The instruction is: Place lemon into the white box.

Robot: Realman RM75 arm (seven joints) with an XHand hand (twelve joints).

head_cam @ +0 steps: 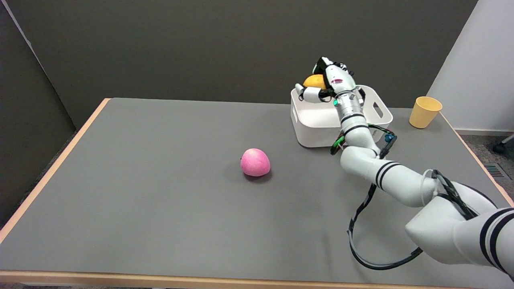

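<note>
A grey worktop [160, 200] with a pale wood edge fills most of the head view, backed by a dark wall. The white right arm [401, 180] reaches in from the lower right, black cables looping beside it, and stretches toward the far right part of the worktop. There stands the white box [313, 124], open-topped, with handle slots in its sides. A yellow cup [425, 112] stands upright to the right of the box, apart from it. A pink round fruit [255, 162] lies near the middle of the worktop, well apart from the box. The robot hand [327, 82] hangs above the box's far side, fingers curled around the yellow-orange lemon [314, 81], holding it above the rim.
</note>
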